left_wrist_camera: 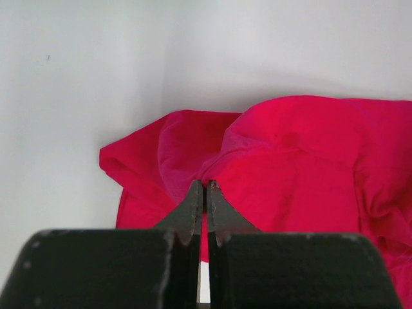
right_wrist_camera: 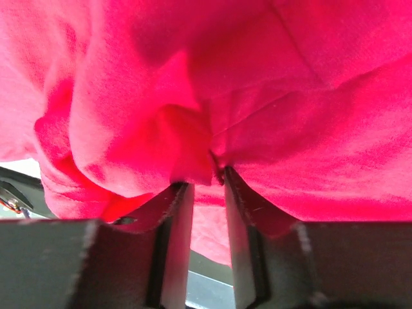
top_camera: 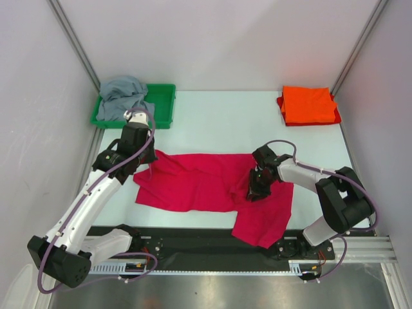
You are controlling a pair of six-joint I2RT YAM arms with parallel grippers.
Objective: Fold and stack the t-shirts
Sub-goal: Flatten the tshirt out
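The crimson-pink t-shirt (top_camera: 199, 180) lies spread and rumpled across the near middle of the table, one part hanging toward the front edge. My left gripper (top_camera: 147, 164) is at the shirt's far-left corner, shut on a pinch of its cloth (left_wrist_camera: 302, 167); in the left wrist view the fingertips (left_wrist_camera: 196, 193) meet on a raised fold. My right gripper (top_camera: 257, 188) is at the shirt's right part, its fingers (right_wrist_camera: 174, 199) just closing on the pink cloth (right_wrist_camera: 309, 96). The orange t-shirt (top_camera: 309, 105) lies folded at the back right. The grey t-shirt (top_camera: 122, 96) is crumpled on the tray.
A green plastic tray (top_camera: 164, 96) stands at the back left under the grey shirt. White walls close in the table on three sides. A black rail (top_camera: 212, 248) with the arm bases runs along the near edge.
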